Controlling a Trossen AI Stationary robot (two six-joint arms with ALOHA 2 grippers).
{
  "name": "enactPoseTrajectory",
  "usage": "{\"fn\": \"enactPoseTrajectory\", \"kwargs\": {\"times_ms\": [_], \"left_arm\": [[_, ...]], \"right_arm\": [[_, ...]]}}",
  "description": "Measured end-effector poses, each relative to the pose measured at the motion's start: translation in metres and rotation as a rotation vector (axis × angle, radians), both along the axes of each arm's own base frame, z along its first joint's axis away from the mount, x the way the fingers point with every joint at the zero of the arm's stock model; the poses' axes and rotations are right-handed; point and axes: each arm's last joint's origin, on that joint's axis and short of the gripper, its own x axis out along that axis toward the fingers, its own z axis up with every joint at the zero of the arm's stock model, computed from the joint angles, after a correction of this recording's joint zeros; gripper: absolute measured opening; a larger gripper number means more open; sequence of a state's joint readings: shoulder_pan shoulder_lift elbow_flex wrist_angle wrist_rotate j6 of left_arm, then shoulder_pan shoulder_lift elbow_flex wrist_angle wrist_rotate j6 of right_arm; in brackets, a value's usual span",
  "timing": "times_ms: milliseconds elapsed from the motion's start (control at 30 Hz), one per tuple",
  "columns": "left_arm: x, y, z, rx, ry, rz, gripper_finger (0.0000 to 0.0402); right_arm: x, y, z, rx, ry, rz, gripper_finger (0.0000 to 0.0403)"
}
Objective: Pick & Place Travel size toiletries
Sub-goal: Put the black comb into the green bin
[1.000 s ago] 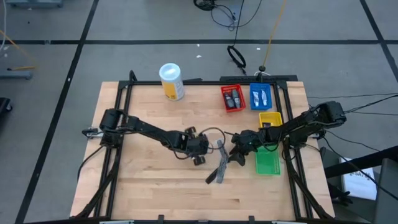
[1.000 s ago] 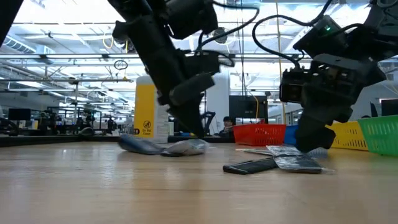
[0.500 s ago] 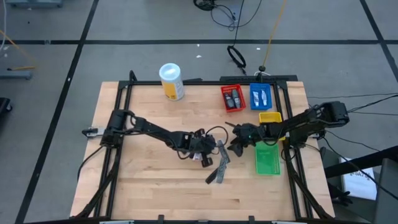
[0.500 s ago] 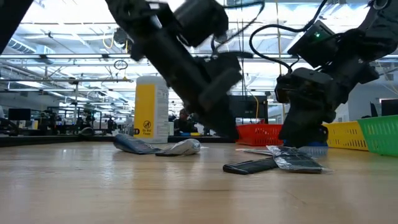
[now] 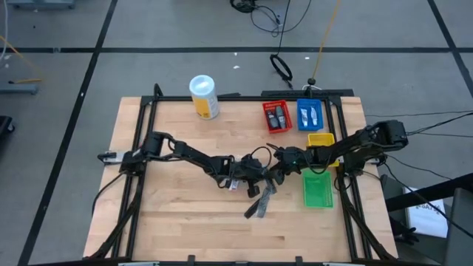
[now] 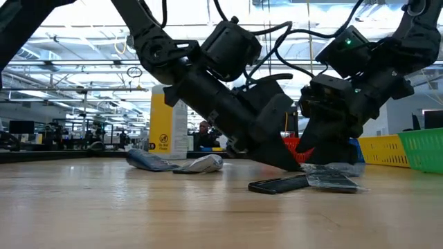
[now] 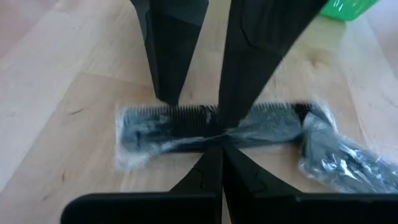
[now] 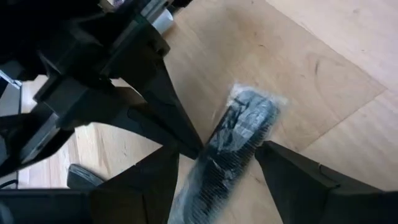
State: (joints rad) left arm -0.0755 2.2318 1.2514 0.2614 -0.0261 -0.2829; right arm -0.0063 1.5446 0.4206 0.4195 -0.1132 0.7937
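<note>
Near the middle of the pale wooden surface (image 5: 170, 214), slightly toward 4 o'clock, the two dark arms meet tip to tip over a black plastic comb sealed in a clear crinkled wrapper (image 7: 211, 121).

The left hand (image 5: 255, 176) has its fingers pressed together, their tips touching the wrapper at the comb's middle. Whether they pinch the film cannot be told.

The right hand (image 5: 279, 171) stands with its fingers spread, one on each side of the wrapped comb (image 8: 239, 134), not closed on it.

A second wrapped dark item (image 7: 348, 165) lies against one end of the comb. From above, the dark wrapped pieces (image 5: 260, 201) form a strip running toward 6 o'clock from the hands.

In the low view, a flat black sachet (image 6: 280, 185) and a silvery crinkled packet (image 6: 332, 181) lie on the surface beneath the arms. A dark blue pouch (image 6: 149, 160) and a grey-white pouch (image 6: 202, 164) lie farther back.

Toward 1 o'clock sit a red bin (image 5: 276, 117) and a blue bin (image 5: 310, 114), each holding small items. A yellow bin (image 5: 321, 140) and a green bin (image 5: 318, 191) line the 3 o'clock edge. A tall white canister with a yellow label (image 5: 204, 97) stands at 11 o'clock.
</note>
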Motion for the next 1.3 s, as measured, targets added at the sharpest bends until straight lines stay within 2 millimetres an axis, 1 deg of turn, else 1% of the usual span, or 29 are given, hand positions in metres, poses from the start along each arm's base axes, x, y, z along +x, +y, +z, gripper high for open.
{"fn": "enactPoseTrajectory", "kwargs": {"times_ms": [133,367,467,567,767,867,967,1067,1133,1167,1233,1300], "left_arm": [[0.000,0.005,-0.001,-0.012,0.007,0.009,0.0003],[0.000,0.006,-0.002,-0.005,0.013,0.018,0.0005],[-0.001,0.006,-0.002,-0.002,0.013,0.023,0.0002],[-0.001,0.007,-0.003,0.001,0.017,0.026,0.0007],[-0.002,0.007,-0.004,0.004,0.031,0.028,0.0002],[-0.002,0.006,-0.004,0.005,0.031,0.029,0.0008],[-0.003,0.004,-0.004,0.011,0.035,0.032,0.0012],[-0.003,0.003,0.003,0.018,0.034,0.035,0.0013],[-0.007,0.004,0.008,0.043,0.061,0.056,0.0009],[-0.009,0.005,0.014,0.063,0.070,0.071,0.0005],[-0.015,0.007,0.025,0.134,0.117,0.104,0.0002],[-0.023,0.007,0.038,0.202,0.157,0.145,0.0006]], "right_arm": [[0.002,0.001,0.000,0.019,-0.019,0.014,0.0216],[0.002,0.002,0.001,0.039,-0.035,0.054,0.0208],[0.005,0.002,0.004,0.043,-0.076,0.065,0.0208],[0.007,0.003,0.008,0.056,-0.124,0.090,0.0208],[0.007,0.004,0.012,0.073,-0.143,0.127,0.0208],[0.007,0.005,0.018,0.055,-0.174,0.163,0.0208],[0.009,0.005,0.030,0.009,-0.220,0.182,0.0208],[0.006,0.013,0.042,-0.068,-0.275,0.240,0.0208],[0.003,0.019,0.047,-0.154,-0.286,0.258,0.0208],[0.001,0.022,0.048,-0.193,-0.284,0.270,0.0208],[-0.001,0.027,0.046,-0.271,-0.252,0.300,0.0208],[-0.005,0.031,0.039,-0.313,-0.193,0.346,0.0208]]}}
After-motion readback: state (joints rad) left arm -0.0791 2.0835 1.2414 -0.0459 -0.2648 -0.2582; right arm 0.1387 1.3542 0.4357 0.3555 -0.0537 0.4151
